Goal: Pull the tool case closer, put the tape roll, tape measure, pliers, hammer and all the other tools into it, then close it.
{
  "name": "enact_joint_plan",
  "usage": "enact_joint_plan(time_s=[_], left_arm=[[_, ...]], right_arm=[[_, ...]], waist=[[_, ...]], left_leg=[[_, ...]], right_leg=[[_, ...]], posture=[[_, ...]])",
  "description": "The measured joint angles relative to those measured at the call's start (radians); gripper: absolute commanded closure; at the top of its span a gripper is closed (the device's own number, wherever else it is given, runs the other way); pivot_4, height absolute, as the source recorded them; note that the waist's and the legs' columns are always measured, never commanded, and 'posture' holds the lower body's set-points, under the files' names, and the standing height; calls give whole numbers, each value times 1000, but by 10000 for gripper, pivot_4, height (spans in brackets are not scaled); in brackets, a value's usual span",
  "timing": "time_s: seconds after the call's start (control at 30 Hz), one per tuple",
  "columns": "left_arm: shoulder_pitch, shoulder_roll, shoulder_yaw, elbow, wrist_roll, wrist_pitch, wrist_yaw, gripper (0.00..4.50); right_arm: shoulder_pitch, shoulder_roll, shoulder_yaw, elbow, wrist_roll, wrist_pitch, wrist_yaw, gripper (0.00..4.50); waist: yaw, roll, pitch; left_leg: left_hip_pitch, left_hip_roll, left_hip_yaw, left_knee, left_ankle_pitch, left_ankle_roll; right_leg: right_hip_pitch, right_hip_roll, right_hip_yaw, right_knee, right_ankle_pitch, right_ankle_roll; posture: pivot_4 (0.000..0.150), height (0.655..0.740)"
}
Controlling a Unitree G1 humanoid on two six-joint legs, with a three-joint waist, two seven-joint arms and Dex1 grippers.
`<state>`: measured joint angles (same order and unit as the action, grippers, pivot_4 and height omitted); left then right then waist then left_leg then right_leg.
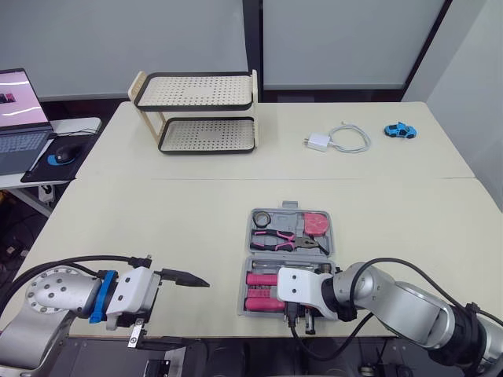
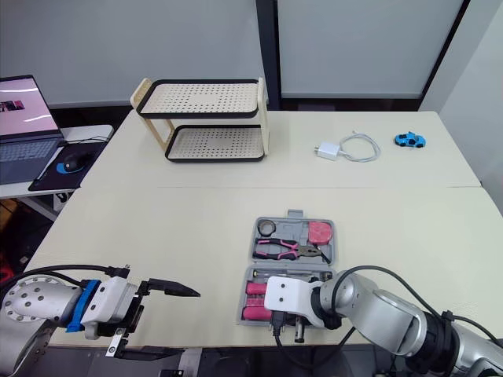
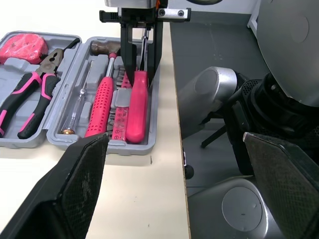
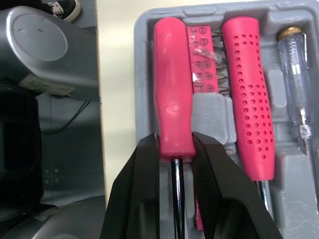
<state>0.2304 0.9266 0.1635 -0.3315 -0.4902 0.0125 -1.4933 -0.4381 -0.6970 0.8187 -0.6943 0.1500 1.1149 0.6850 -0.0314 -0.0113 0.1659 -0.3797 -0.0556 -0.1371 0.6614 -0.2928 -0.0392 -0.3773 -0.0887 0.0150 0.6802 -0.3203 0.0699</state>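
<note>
Cream table, grey wall panels behind. Grey tool case lies open at near table edge. Beyond case, to left: two-tier rack. Beyond case, to right: charger with cable, blue toy car. Far left of case: laptop on side desk.

Far half of case: tape roll, tape measure, pliers. Near half: hammer, test pen, bits, pink screwdriver in outermost slot.

Right gripper over case, fingers clamped on screwdriver where handle meets shaft. Left gripper left of case, apart from it, fingers spread wide, nothing held.
</note>
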Motion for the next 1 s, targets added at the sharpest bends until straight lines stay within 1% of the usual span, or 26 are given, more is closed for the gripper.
enact_joint_plan(time_s=[0.3,0.37,0.43,0.53,0.77,0.87,1.0], left_arm=[[-7,0,-2,-15,0,7,10,0],[-10,0,-2,-15,0,7,15,0],[-10,0,-3,-15,0,7,19,0],[-10,0,-11,-16,0,7,21,0],[-10,0,-21,-18,0,8,29,0],[-10,0,-21,-20,-1,12,34,0],[-10,0,-21,-21,-2,24,42,0]], right_arm=[[26,10,9,23,-16,-32,-8,39057],[30,6,9,24,-19,-46,-8,31505],[31,4,2,25,-27,-59,-9,25387],[32,2,-18,24,-10,-59,10,14756],[23,-47,-136,-59,99,-52,118,14756],[39,-46,-162,-62,106,-86,116,21063],[75,-45,-166,-32,94,-136,100,35497]], waist=[[0,0,0],[0,0,0],[0,0,0],[0,0,0],[1,0,0],[1,0,0],[1,0,0]], left_leg=[[0,0,0,0,0,0],[0,0,0,0,0,0],[0,0,0,0,0,0],[0,0,0,0,0,0],[0,0,0,0,0,0],[0,0,0,0,0,0],[0,0,0,0,0,0]], right_leg=[[0,0,0,0,0,0],[0,0,0,0,0,0],[0,0,0,0,0,0],[0,0,0,0,0,0],[0,0,0,0,0,0],[0,0,0,0,0,0],[0,0,0,0,0,0]], posture=[[1500,7318],[1500,7318],[1500,7318],[1500,7318],[1500,7318],[1500,7318],[1500,7318]])
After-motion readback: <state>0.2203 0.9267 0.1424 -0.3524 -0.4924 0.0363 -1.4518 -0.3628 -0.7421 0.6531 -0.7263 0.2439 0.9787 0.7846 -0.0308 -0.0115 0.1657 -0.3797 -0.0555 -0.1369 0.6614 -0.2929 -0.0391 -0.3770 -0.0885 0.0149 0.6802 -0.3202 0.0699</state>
